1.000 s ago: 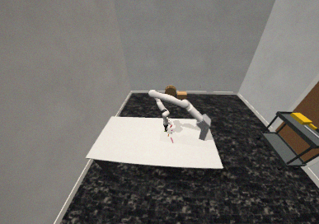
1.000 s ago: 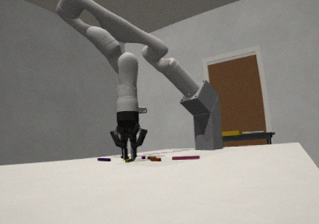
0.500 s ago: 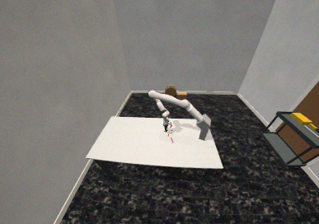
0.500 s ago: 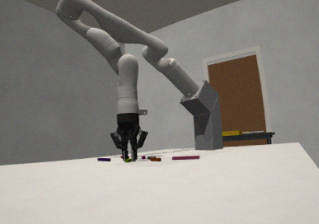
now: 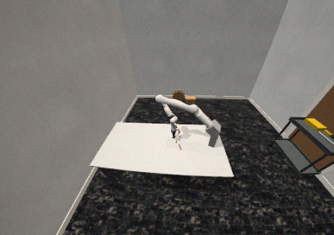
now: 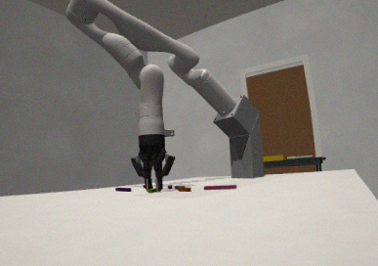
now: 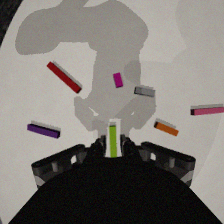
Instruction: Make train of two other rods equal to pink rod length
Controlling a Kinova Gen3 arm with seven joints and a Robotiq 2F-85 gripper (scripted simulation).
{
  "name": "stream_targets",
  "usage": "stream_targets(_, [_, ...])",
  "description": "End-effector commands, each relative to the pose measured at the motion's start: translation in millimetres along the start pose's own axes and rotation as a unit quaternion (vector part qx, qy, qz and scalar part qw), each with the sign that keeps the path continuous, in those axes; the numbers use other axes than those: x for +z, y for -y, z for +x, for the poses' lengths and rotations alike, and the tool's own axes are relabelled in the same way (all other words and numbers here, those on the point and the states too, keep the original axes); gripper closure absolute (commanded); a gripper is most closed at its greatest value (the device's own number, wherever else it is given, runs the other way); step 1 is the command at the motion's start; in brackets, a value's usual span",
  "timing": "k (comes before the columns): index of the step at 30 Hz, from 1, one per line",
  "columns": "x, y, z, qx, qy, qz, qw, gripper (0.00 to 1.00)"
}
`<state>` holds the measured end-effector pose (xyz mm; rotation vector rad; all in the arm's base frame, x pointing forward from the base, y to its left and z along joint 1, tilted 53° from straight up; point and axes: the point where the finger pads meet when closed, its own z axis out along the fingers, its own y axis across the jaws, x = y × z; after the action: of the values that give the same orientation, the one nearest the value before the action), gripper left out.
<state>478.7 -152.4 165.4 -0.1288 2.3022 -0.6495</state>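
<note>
My gripper points down, its fingers partly open astride the lime rod. Bare strips show on both sides of that rod in the wrist view; its near end is hidden. The orange rod and the pink rod lie to the right. The grey rod and magenta rod lie beyond the lime one. The red rod lies slanted at upper left, the purple rod at left. All lie apart.
The white table bears the rods and the arm's grey mount. The arm's shadow falls across the table around the magenta and grey rods. A dark cart with yellow things stands off to the right.
</note>
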Motion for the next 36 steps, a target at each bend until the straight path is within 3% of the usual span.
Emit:
stream_targets(1, [-0.4, 0.0, -0.4, 0.000, 0.000, 0.000, 1.000, 0.76])
stream_targets(16, [-0.4, 0.0, -0.4, 0.000, 0.000, 0.000, 1.000, 0.76])
stream_targets(17, [-0.4, 0.0, -0.4, 0.000, 0.000, 0.000, 1.000, 0.95])
stream_targets(36, [-0.4, 0.0, -0.4, 0.000, 0.000, 0.000, 1.000, 0.95])
